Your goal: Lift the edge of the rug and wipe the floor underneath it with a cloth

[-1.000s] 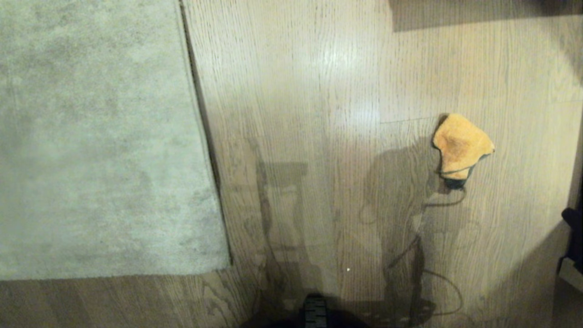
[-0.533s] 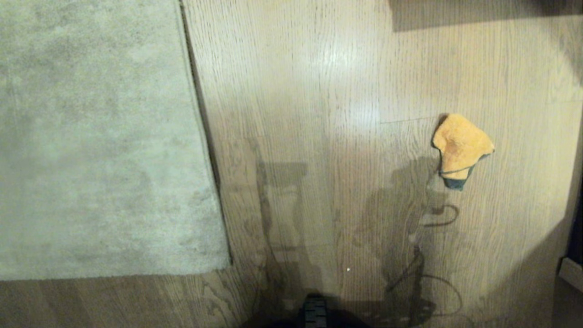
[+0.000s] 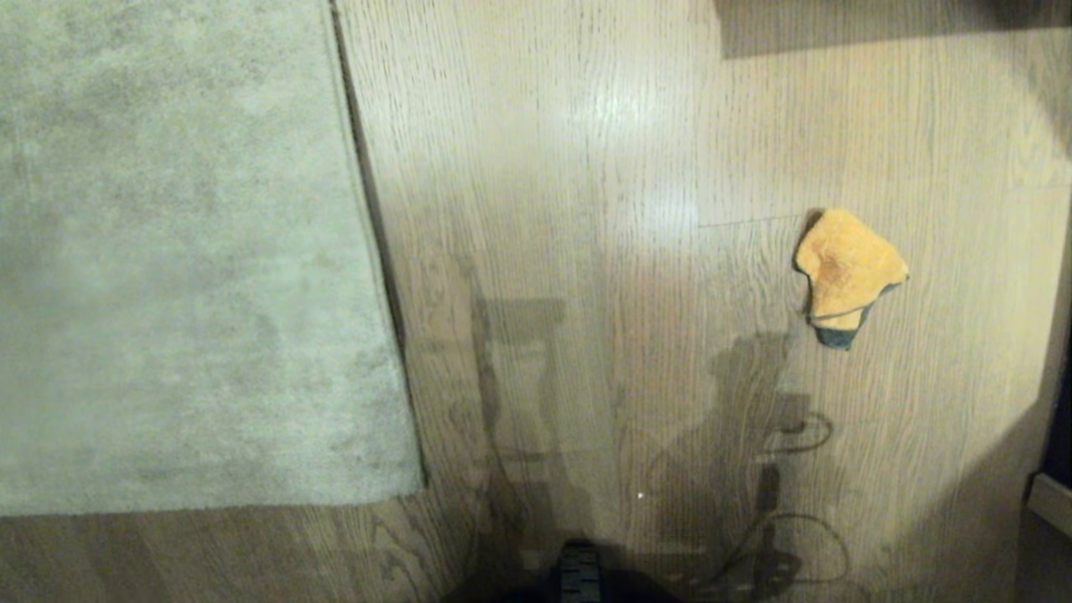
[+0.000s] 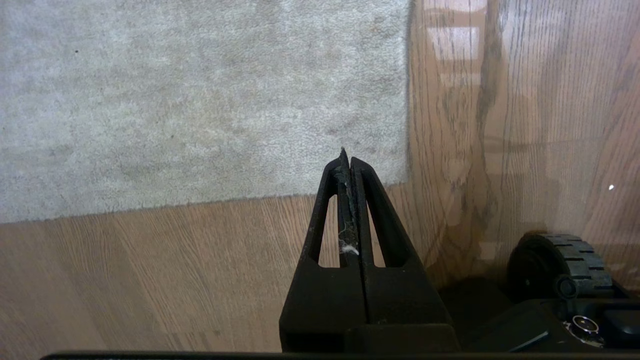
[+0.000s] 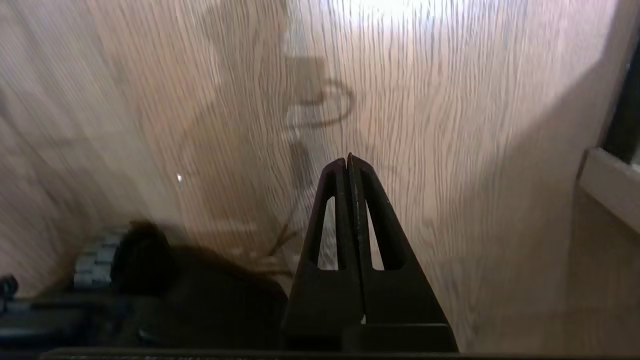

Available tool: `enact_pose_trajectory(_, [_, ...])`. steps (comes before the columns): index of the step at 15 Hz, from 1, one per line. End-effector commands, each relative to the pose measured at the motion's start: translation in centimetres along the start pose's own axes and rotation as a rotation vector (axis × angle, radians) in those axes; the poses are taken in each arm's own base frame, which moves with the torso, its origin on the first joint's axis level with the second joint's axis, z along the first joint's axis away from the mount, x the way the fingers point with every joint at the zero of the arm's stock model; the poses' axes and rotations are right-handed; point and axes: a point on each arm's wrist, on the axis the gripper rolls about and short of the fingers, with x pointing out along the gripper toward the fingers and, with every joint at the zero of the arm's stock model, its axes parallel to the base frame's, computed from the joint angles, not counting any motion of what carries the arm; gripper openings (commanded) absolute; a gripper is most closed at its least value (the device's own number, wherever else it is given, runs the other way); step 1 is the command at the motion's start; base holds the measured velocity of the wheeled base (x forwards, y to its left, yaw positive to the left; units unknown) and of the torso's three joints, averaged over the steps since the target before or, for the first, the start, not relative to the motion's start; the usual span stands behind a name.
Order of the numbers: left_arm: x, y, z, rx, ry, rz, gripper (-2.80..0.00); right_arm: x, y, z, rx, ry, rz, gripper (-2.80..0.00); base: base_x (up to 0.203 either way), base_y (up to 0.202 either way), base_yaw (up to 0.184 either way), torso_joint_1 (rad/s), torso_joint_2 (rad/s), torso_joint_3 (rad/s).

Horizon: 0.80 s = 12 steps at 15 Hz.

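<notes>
The pale grey rug (image 3: 184, 251) lies flat at the left, its straight rug edge (image 3: 377, 276) and near corner (image 3: 414, 486) resting on the floor (image 3: 586, 209) of light oak planks. An orange-yellow cloth (image 3: 846, 268) with a teal end lies crumpled on the planks at the right. Neither gripper shows in the head view. My left gripper (image 4: 346, 157) is shut and empty, hanging above the rug's near corner (image 4: 400, 175). My right gripper (image 5: 348, 161) is shut and empty over bare floor (image 5: 450, 125); the cloth is outside that view.
A dark strip of shadow or furniture (image 3: 879, 25) crosses the far right. A dark object with a pale ledge (image 3: 1051, 502) stands at the right border. My base wheel (image 4: 555, 260) and base front (image 3: 578, 574) sit close below. Arm shadows fall on the planks (image 3: 754, 419).
The right arm has pulled back out of the head view at the right border, and its shadow has slid away from the cloth toward my base. Rug and cloth have not moved.
</notes>
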Motion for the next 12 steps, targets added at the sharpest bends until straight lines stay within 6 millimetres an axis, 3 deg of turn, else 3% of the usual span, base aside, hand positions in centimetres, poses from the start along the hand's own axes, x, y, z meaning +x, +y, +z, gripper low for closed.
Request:
enact_pose_trajectory(1, [0.0, 0.0, 0.0, 0.0, 0.0, 0.0, -2.8, -1.1, -0.1, -0.9, -0.007, -0.058, -0.015, -2.8, 0.0, 0.0, 0.0, 0.0, 0.0, 0.0])
enact_pose_trajectory(5, [0.0, 0.0, 0.0, 0.0, 0.0, 0.0, -2.8, -2.1, -0.1, -2.0, -0.043, -0.111, -0.001, -2.8, 0.0, 0.0, 0.0, 0.0, 0.0, 0.0])
enact_pose_trajectory(12, [0.0, 0.0, 0.0, 0.0, 0.0, 0.0, -2.8, -2.2, -0.1, -2.1, -0.054, -0.113, 0.008, -2.8, 0.0, 0.0, 0.0, 0.0, 0.0, 0.0])
